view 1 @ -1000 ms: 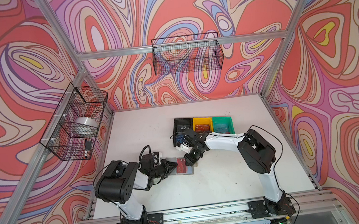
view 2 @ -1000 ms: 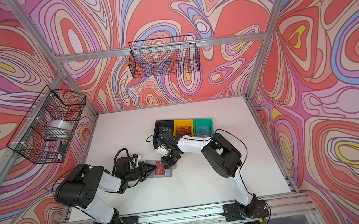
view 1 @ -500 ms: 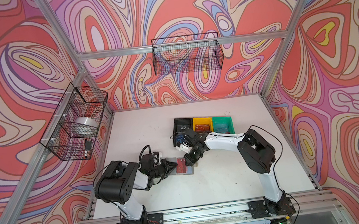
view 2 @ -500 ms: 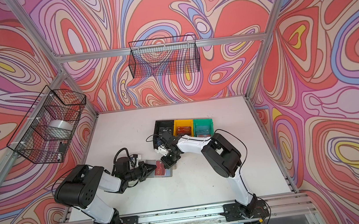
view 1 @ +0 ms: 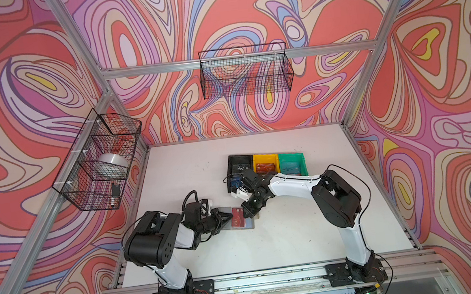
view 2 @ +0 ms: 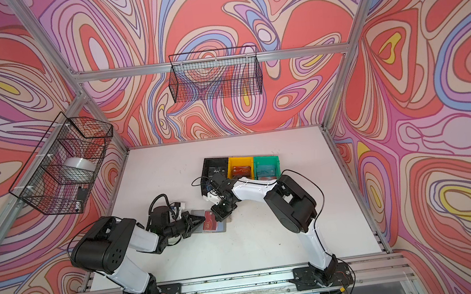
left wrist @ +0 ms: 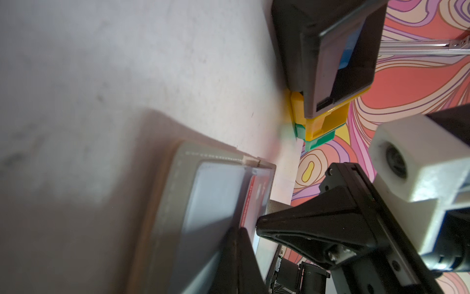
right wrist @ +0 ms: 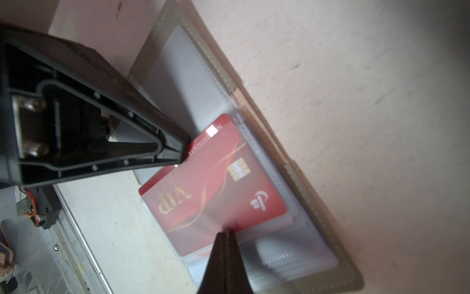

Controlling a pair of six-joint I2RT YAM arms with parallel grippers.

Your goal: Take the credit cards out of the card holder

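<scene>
The grey card holder (view 1: 249,226) (right wrist: 193,63) lies open and flat on the white table in both top views. A dark red card (view 1: 238,221) (right wrist: 216,183) marked VIP sits almost wholly inside its clear sleeve, only a narrow edge sticking out. My left gripper (view 1: 230,218) (left wrist: 240,234) reaches in low from the left and is shut on that card's outer edge. My right gripper (view 1: 247,212) (right wrist: 227,233) comes down from the far side, shut, its tips pressing on the sleeve over the card's opposite edge. More clear sleeves lie stacked beneath it.
A black bin (view 1: 239,165), a yellow bin (view 1: 264,162) and a green bin (view 1: 290,162) stand in a row just behind the right gripper, each with a card inside. Wire baskets hang on the left wall (view 1: 100,160) and back wall (view 1: 245,71).
The left gripper's jaws have closed the last small way on the card's edge. Neither arm nor the holder has visibly shifted.
</scene>
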